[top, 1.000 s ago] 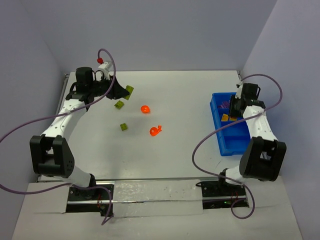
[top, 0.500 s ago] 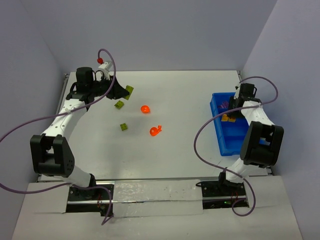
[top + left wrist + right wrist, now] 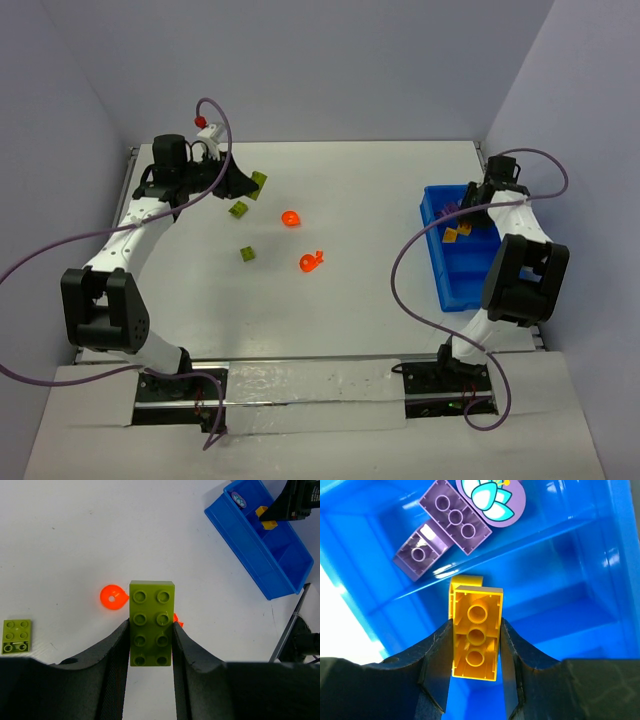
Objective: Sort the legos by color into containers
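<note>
The left gripper was clamped on a lime-green two-by-four brick, studs facing the wrist camera. Its long axis ran along the fingers and pointed away from the wrist. From there the blue tray lay well apart, far across the white surface on the right side, so the right arm was much the nearer to it.

The right gripper was inside the tray's outline, closed on a yellow brick whose hollow underside showed three round tubes. This brick also lay lengthwise between the fingers. It hung over the compartment next to the one holding two purple bricks and a round purple piece, with a divider between them. Whether it touched the tray floor could not be told.

Two orange pieces and two small green bricks lay loose on the surface near the left gripper.
</note>
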You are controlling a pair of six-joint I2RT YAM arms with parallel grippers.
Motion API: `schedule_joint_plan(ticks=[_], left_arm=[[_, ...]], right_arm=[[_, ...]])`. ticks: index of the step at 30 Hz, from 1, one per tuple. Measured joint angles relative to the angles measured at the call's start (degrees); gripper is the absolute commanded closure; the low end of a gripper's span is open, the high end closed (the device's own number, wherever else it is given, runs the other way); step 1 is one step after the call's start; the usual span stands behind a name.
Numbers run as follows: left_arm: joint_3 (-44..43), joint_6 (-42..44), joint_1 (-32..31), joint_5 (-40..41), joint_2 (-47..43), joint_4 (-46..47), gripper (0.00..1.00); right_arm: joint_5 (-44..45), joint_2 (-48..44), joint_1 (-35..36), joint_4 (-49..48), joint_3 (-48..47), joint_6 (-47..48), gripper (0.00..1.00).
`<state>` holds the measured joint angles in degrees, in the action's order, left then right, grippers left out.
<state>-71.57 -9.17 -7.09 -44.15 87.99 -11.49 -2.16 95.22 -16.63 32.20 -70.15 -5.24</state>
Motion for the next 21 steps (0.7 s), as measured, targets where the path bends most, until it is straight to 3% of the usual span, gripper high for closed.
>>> schedule_joint_plan(ticks=[8, 13, 15, 21], left_arm=[[0.00, 0.00, 0.00, 0.11, 0.00, 0.00, 1.00], [0.00, -0.03, 0.00, 0.27, 0.00, 0.01, 1.00], [0.00, -0.04, 0.00, 0.27, 0.00, 0.02, 1.00], [0.00, -0.02, 0.00, 0.31, -0.01, 0.00, 1.00]], right_arm=[[-0.84, 0.02, -0.16, 3.42, -0.55, -7.46, 0.82], [-0.66, 0.02, -0.18, 3.52, -0.55, -9.64, 0.31], [-0.83, 0.02, -0.18, 3.54, -0.55, -10.37, 0.20], [-2.47, -0.30, -0.49, 3.82, -0.55, -11.00, 0.16]])
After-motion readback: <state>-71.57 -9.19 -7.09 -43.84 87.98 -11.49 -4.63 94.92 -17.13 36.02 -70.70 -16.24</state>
